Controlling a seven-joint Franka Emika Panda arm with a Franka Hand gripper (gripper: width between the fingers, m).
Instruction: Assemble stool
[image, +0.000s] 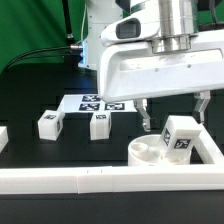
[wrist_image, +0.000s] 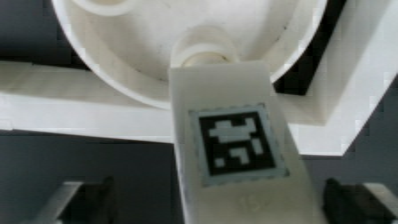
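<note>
The seat (image: 140, 152) is sitting tucked into the corner of the white rails (image: 60, 178), likely so it is not sliding while a leg goes in. One leg (image: 181, 138) is leaning with its end at a hole in the seat, right between the gripper (image: 175, 117) fingers. The arm is pointing down over it with the fingers spread wide, not squeezing the leg, while the other legs (image: 48, 123) are lying well away from the hand.

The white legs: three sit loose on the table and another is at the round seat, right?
Yes: the exterior view shows three loose legs on the table; a fourth leg is at the round seat.
</note>
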